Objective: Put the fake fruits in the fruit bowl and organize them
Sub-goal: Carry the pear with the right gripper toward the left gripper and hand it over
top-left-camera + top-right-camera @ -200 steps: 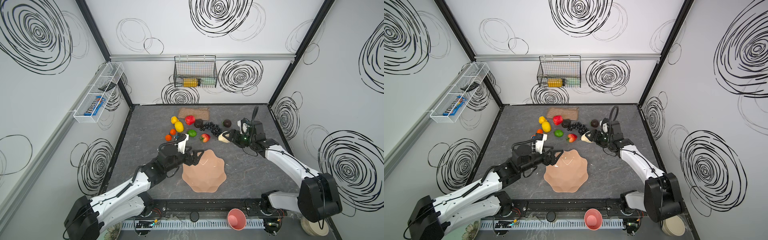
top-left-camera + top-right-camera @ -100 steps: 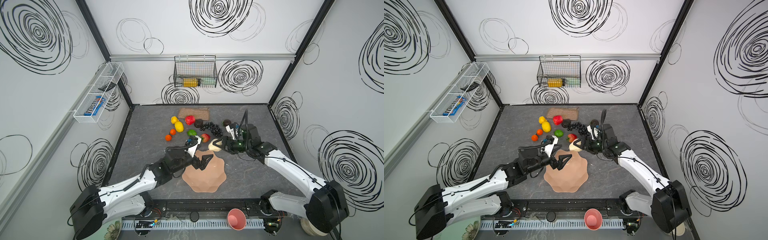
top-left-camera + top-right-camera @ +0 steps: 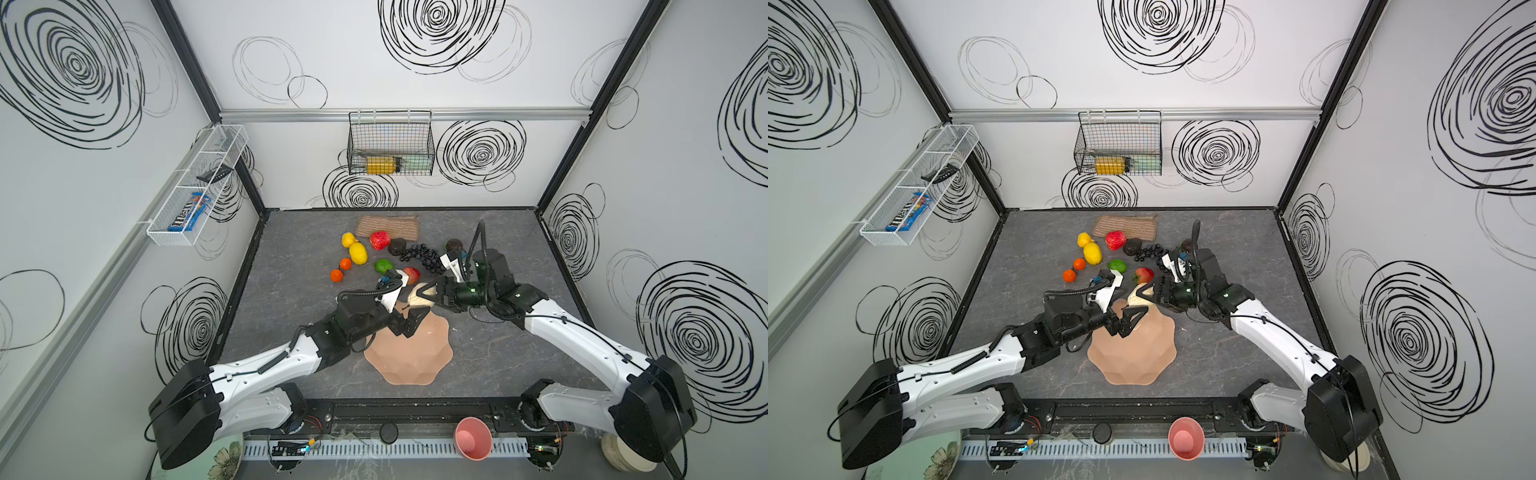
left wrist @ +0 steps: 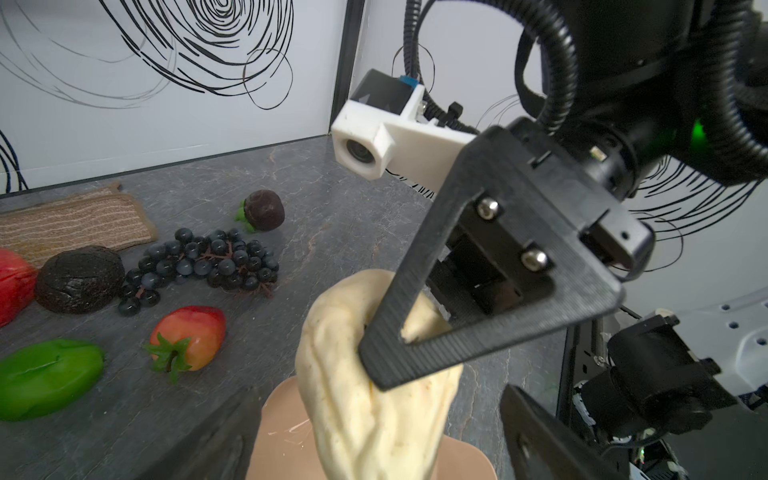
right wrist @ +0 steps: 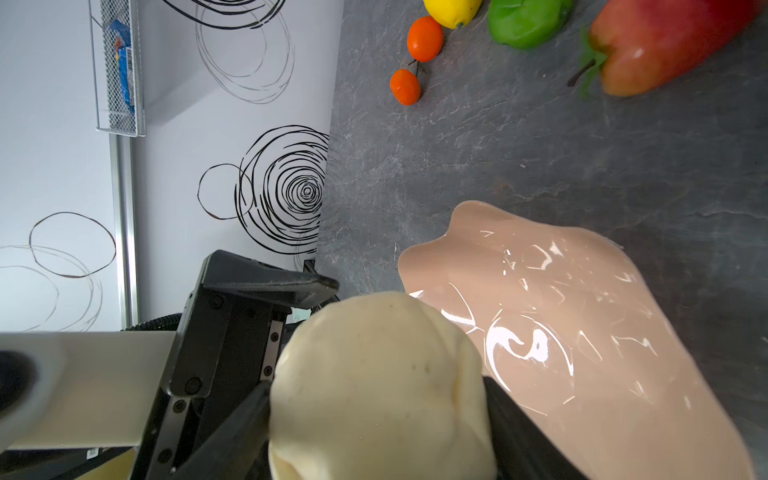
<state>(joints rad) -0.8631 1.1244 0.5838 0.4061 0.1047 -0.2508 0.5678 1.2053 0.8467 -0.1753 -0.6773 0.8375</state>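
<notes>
Both top views: the right pincer (image 3: 427,296) is clenched on the cream pear (image 3: 417,297) and holds it in the air over the far rim of the fruit bowl (image 3: 409,368). The left pincer (image 3: 409,325) is just beside the pear, also over that far rim. Its jaws are spread wide and it's carrying nothing. The bowl sits on the tabletop (image 3: 498,345), near the front middle. Behind it on the tabletop are two lemons (image 3: 358,252) and a red fruit (image 3: 380,240), next to a woven mat (image 3: 388,226).

Left wrist: the pear (image 4: 374,407) takes up the middle, with one of the right pincer's fingers (image 4: 399,299) pressed into it and the bowl's rim (image 4: 282,415) right below. The left pincer's own fingers (image 4: 216,440) stand wide apart on either side. I can't tell if they touch the pear. Behind it on the tabletop are the grape bunch (image 4: 208,259), strawberry (image 4: 189,336), lime (image 4: 45,376) and avocado (image 4: 79,278).

Right wrist: the pear is squeezed between both jaws, with the shiny bowl (image 5: 582,332) beyond it. The two oranges (image 5: 424,38) are farther off on the tabletop.
</notes>
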